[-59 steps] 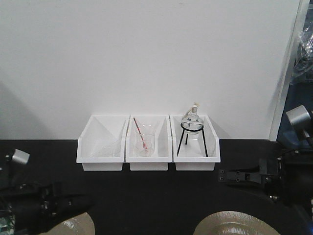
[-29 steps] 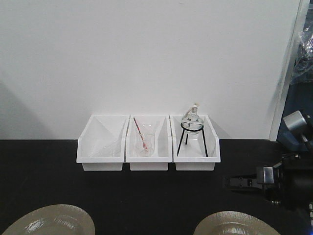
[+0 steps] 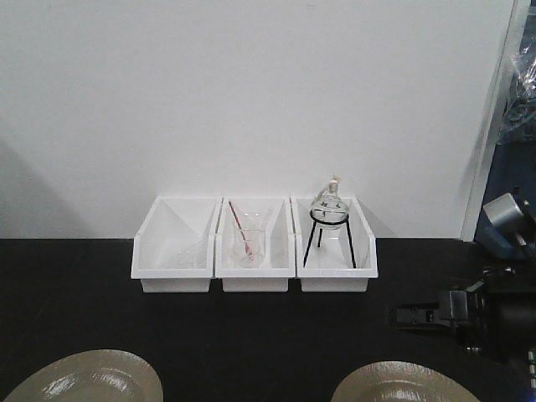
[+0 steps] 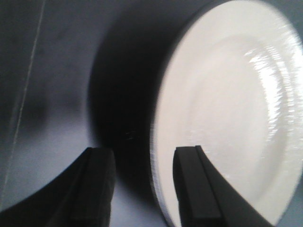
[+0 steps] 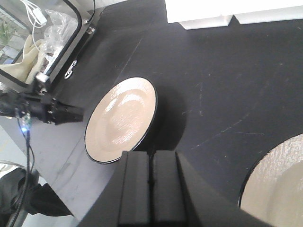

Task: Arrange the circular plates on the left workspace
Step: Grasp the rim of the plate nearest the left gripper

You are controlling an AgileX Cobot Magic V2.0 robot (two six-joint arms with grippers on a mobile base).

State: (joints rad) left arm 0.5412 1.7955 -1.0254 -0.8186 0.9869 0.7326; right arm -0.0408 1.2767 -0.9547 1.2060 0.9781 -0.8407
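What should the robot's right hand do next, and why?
Probably, while the left hand shifts the left plate, keep the right gripper shut and still. Its jaws are shut on nothing, and it hovers just beyond the right plate, which sits on the right side. The left plate lies at the left, with the open left gripper beside its rim.

Three white bins (image 3: pixel 255 283) stand abreast; one holds a beaker (image 3: pixel 247 248), another a flask (image 3: pixel 327 207) on a tripod (image 3: pixel 309 244).
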